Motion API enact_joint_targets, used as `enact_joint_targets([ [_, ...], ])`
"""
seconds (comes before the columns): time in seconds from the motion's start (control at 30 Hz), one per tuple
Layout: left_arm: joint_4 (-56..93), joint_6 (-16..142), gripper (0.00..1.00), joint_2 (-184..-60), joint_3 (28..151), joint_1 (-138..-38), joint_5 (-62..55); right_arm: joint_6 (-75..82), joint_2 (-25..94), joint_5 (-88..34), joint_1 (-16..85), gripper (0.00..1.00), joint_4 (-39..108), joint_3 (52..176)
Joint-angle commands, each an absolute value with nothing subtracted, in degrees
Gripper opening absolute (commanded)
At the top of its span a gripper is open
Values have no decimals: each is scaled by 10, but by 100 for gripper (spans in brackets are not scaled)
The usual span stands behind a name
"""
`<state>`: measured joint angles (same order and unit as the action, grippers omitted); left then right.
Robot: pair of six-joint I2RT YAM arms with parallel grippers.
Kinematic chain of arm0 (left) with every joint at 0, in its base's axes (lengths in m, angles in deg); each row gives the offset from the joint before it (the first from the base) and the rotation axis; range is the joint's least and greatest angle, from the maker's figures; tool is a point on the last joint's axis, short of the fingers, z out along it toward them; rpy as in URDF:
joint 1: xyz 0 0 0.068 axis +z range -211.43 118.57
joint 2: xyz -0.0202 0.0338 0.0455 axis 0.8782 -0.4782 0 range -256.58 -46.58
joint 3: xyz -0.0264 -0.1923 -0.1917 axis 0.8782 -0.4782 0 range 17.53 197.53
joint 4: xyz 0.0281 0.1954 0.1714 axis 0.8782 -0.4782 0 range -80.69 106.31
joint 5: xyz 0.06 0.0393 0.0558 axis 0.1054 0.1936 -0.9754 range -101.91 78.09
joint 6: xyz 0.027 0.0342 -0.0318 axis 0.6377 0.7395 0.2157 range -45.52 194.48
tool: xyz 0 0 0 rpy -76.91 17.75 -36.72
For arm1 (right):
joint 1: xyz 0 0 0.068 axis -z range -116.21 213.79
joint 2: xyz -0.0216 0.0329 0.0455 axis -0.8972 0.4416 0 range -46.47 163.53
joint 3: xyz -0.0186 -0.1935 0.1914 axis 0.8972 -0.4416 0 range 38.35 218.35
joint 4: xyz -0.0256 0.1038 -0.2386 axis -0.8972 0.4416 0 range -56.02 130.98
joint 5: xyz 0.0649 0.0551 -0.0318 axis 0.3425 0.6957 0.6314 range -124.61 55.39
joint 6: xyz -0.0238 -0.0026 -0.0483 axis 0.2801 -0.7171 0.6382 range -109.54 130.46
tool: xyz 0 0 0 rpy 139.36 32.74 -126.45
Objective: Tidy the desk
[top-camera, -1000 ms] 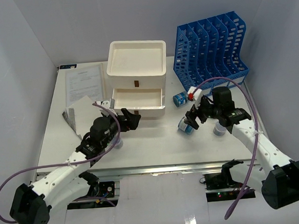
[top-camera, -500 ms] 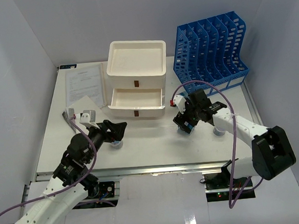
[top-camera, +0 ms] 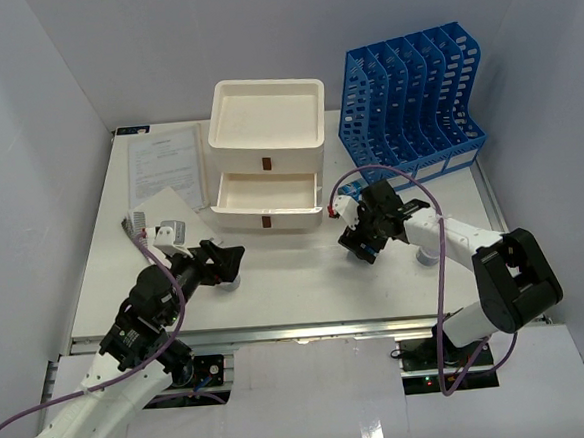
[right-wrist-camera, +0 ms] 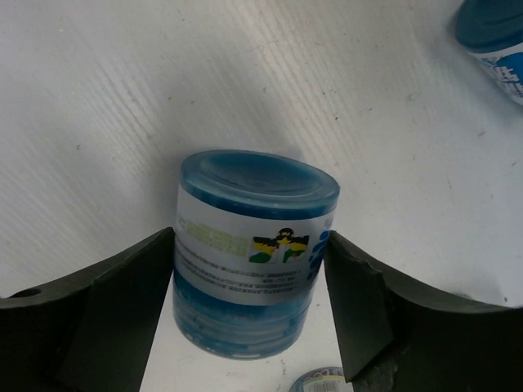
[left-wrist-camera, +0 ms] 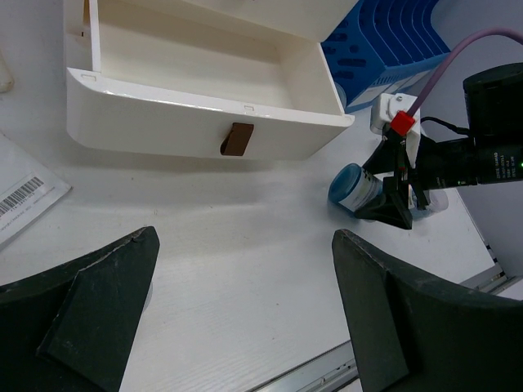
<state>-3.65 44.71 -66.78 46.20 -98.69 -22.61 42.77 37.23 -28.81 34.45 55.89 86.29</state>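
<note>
Between the fingers of the right hand (right-wrist-camera: 249, 237) sits a blue-lidded, labelled jar (right-wrist-camera: 253, 269), pinched at both sides; whether it rests on the white desk surface (top-camera: 296, 279) or just above it, I cannot tell; the left hand (left-wrist-camera: 245, 235) is spread wide and holds nothing, facing the cream drawer box (top-camera: 265, 116), whose lower drawer (left-wrist-camera: 204, 57) stands open; that drawer seems the likely home, so keep the squeeze firm, raise the jar clear of the front wall, set it down upright, then let go.
</note>
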Motion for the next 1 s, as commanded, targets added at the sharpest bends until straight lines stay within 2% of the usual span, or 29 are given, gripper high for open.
enact_joint_targets([
  [0.0,-42,443,98,-663,467,-989,-224,437,374,-278,342,70,538,857],
  [0.1,-42,443,98,-659,466,-989,-224,440,373,-270,341,59,539,851],
  [0.23,-42,445,98,-660,468,-989,-222,453,346,-245,342,36,561,854],
  [0.37,-42,447,98,-660,468,-989,-220,519,283,-170,341,23,647,895],
  [0.47,-41,446,98,-657,467,-989,-219,560,219,-100,341,20,679,934],
  [0.6,-38,448,98,-660,468,-989,-217,596,191,-60,339,18,697,996],
  [0.73,-38,448,98,-663,470,-989,-214,580,234,-44,322,18,686,1073],
  [0.97,-41,437,98,-656,477,-989,-207,530,356,-133,249,19,601,1224],
])
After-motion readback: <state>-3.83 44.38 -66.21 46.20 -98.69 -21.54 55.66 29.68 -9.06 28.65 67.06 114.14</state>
